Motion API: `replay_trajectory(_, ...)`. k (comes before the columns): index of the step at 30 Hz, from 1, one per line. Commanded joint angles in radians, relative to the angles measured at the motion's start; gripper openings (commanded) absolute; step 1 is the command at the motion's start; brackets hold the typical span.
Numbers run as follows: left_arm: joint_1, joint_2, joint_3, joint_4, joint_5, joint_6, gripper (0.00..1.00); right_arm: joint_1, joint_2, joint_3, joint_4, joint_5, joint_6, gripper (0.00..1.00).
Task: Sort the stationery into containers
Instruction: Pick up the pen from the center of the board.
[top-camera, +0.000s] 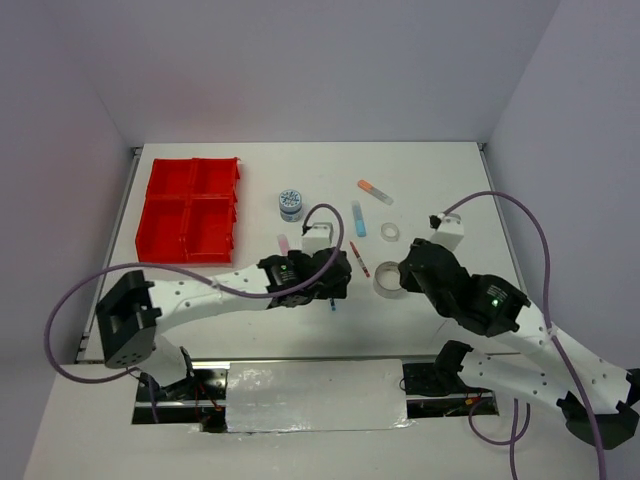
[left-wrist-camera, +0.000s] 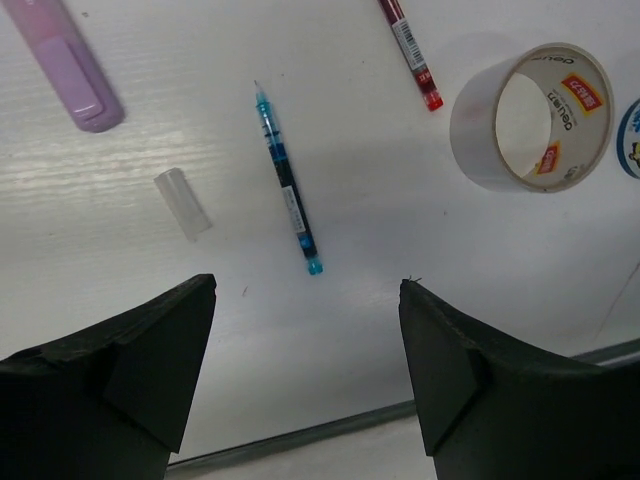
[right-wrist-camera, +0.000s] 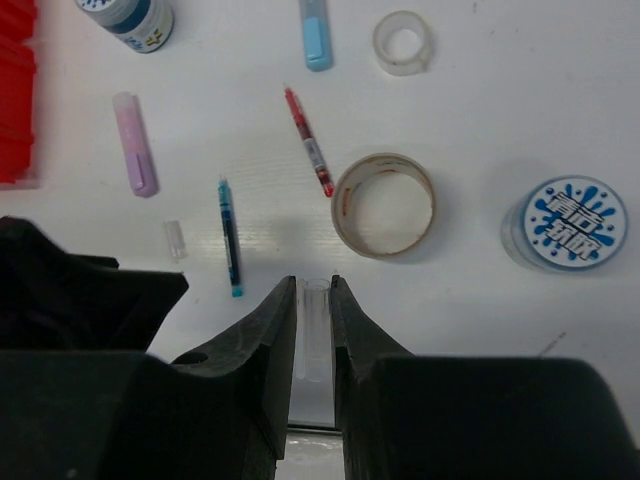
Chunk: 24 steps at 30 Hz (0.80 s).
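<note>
My left gripper (left-wrist-camera: 306, 288) is open and empty, hovering just near of the uncapped blue pen (left-wrist-camera: 288, 183), which lies flat beside a loose clear cap (left-wrist-camera: 183, 203). My right gripper (right-wrist-camera: 313, 285) is shut on a second clear pen cap (right-wrist-camera: 314, 325), above the table near the big tape roll (right-wrist-camera: 384, 204). The red pen (right-wrist-camera: 309, 142), purple marker (right-wrist-camera: 134, 157), light-blue marker (right-wrist-camera: 316, 30), small tape roll (right-wrist-camera: 402, 42) and two blue-lidded tubs (right-wrist-camera: 574, 222) (right-wrist-camera: 127, 15) lie on the table. The red four-compartment tray (top-camera: 190, 210) stands at the far left.
An orange-capped marker (top-camera: 375, 190) lies at the back centre. The left arm (top-camera: 200, 295) stretches across the near table. The right arm (top-camera: 470, 295) covers the near right. A cable loops over the middle.
</note>
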Motion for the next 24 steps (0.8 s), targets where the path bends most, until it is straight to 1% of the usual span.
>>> replay_trajectory(1, -0.002, 0.082, 0.079, 0.024, -0.047, -0.061, 0.85, -0.009, -0.028, 0.033, -0.111, 0.044, -0.019, 0.02)
replay_trajectory(4, -0.002, 0.178, 0.139, -0.002, -0.049, -0.072, 0.80, -0.009, -0.043, 0.039, -0.144, 0.058, -0.024, 0.02)
replay_trajectory(9, 0.001, 0.298, 0.199, -0.045, -0.059, -0.095, 0.78, -0.017, -0.075, 0.048, -0.152, 0.066, -0.039, 0.02)
replay_trajectory(13, 0.015, 0.346, 0.214, -0.059, -0.053, -0.106, 0.73, -0.020, -0.106, 0.045, -0.132, 0.050, -0.067, 0.02)
replay_trajectory(17, 0.038, 0.380, 0.196, -0.024, -0.027, -0.103, 0.72, -0.022, -0.109, 0.042, -0.132, 0.049, -0.077, 0.02)
replay_trajectory(19, 0.043, 0.398, 0.209, -0.010, -0.004, -0.089, 0.71, -0.022, -0.108, 0.039, -0.132, 0.046, -0.078, 0.02)
replay_trajectory(24, 0.049, 0.449, 0.226, -0.017, 0.001, -0.098, 0.64, -0.022, -0.109, 0.027, -0.114, 0.015, -0.078, 0.02)
